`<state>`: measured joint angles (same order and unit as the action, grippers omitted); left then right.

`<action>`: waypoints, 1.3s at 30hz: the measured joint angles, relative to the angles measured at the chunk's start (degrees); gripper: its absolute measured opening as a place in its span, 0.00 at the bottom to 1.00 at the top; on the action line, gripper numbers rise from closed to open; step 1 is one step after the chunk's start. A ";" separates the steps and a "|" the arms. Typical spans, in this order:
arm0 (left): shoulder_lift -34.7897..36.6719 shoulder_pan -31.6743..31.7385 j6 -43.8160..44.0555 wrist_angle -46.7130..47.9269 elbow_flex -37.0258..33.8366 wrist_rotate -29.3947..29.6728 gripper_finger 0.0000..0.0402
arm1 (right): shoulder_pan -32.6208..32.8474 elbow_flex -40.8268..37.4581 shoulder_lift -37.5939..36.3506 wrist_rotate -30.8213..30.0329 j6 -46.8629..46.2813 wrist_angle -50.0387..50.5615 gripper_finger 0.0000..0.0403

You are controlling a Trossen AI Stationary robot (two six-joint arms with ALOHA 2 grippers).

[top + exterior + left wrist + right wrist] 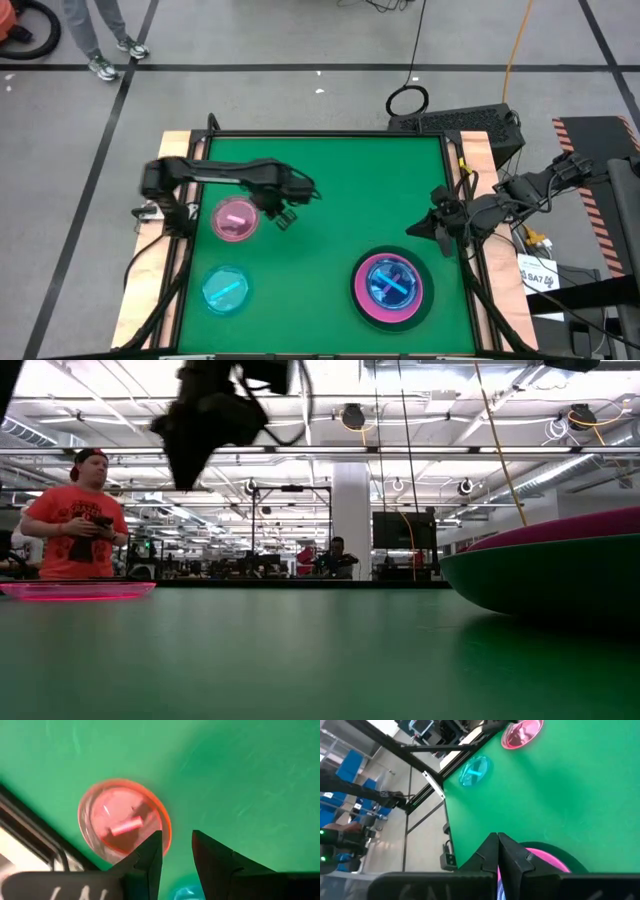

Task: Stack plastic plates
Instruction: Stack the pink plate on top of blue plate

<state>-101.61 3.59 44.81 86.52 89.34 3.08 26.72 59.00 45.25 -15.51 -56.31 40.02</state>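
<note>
A small translucent pink plate [236,220] [122,825] lies flat on the green table at the left. A translucent cyan plate [226,288] [474,770] lies nearer the front edge. At the front right stands a stack [390,285]: a large dark plate at the bottom, an opaque pink plate [362,297] on it, and a translucent blue-cyan plate on top. My left gripper [285,216] [176,842] hangs open above the table just right of the pink plate, pointing down, with only green table between its fingers. My right gripper [414,232] [498,841] is shut and raised by the table's right edge, behind the stack.
A black rail [330,134] frames the green table, with wooden strips outside it. A large black case lies beyond the far right corner. Bare green surface [350,200] spans the middle. In the low view a person [80,515] stands in the room behind.
</note>
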 joint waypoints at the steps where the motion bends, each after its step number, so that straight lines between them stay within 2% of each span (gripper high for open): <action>1: 1.90 0.14 1.32 -0.63 -1.94 -1.00 0.28 | 0.00 0.00 0.11 -0.66 0.00 0.01 0.00; 6: 7.45 -0.92 7.81 -2.03 -10.11 -1.42 0.28 | 0.00 0.00 0.65 -0.98 -0.02 0.02 0.00; 10: 8.19 -2.29 9.61 -6.84 -15.81 -3.28 0.30 | -0.04 0.00 1.37 -0.98 -1.30 0.02 0.00; 14: 8.14 -4.77 12.61 -10.31 -20.76 -3.72 0.41 | -0.04 0.00 2.34 -0.98 -3.15 -0.60 0.00; 20: 8.10 -7.69 17.28 -12.38 -24.05 2.11 0.55 | -0.04 0.00 4.21 -0.98 -3.18 -4.41 0.00; 35: 7.42 -8.76 20.45 -29.73 -35.10 3.06 0.55 | -0.17 0.00 7.69 -1.00 -4.62 -7.70 0.00; 39: 7.38 -8.94 19.80 -29.77 -35.97 4.11 0.55 | -0.17 0.00 8.00 -1.00 -4.55 -8.61 0.00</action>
<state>-94.24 -5.34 64.60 56.74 53.36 7.19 26.55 59.00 53.25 -16.51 -60.86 31.42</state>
